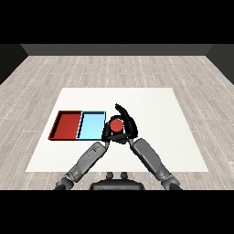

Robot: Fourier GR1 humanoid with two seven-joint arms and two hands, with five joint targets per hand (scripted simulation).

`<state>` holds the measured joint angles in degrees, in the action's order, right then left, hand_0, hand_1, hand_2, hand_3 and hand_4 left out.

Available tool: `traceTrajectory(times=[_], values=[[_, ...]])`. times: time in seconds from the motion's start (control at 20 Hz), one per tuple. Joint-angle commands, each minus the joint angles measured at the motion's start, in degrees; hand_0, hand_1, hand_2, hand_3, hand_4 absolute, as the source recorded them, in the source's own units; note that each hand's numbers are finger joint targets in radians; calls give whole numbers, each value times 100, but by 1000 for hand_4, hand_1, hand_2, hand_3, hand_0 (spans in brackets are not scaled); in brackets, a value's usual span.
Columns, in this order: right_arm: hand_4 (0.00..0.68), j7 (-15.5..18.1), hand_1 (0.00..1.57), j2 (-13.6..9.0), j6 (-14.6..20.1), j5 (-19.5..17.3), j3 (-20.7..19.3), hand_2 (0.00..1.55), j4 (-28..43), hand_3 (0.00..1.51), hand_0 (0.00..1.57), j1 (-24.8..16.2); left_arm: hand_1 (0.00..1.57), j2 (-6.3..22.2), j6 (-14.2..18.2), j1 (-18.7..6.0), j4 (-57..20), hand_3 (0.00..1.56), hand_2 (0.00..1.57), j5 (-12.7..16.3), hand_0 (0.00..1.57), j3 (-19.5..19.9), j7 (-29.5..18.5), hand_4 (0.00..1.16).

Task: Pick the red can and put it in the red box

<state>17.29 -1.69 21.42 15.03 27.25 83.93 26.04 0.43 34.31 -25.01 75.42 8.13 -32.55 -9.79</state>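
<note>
Can (116, 124), red and round-topped, showed mostly as a red disc seen from above, with a sliver of darker red side below the rim; it stood upright. It sat near the table's (155, 114) centre, just off the blue tray's (91, 125) right edge, at about three o'clock from that tray and outside both trays. Whether its base touched the table or was lifted clear could not be told, as the hands hid its lower part.

The right hand (128, 124) was curled round the can from the three o'clock side: its fingers arched over the far side at twelve o'clock and its palm lay against the can's right flank. One finger stuck out toward eleven o'clock beyond the can. Its grey forearm ran from the five o'clock corner of the view up to the wrist just below the can.

The left hand (106, 132) lay close against the can at about eight o'clock, its black fingers bent toward the can's lower left side. It overlapped the right hand there, so whether it was really gripping the can or only lying beside it could not be told. Its forearm came in from seven o'clock, slanting up to the right.

The red tray (56, 127) lay at nine o'clock from the blue one, sharing a long side with it, well apart from the can.
</note>
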Motion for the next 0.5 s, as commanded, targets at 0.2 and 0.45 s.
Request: traceTrajectory(times=[0.2, 0.45], values=[[0, -158, 0, -361, -66, -330, -590, 0, 832, 0, 0, -384, 1571, 65, -577, 580, 18, 1485, 1571, -20, 1571, 325, -318, 1144], [0, -685, 0, -551, 114, -275, -1173, 0, 1749, 0, 0, -121, 1571, 105, -547, 409, -96, 1478, 1571, 0, 1571, 636, -125, 1118]])
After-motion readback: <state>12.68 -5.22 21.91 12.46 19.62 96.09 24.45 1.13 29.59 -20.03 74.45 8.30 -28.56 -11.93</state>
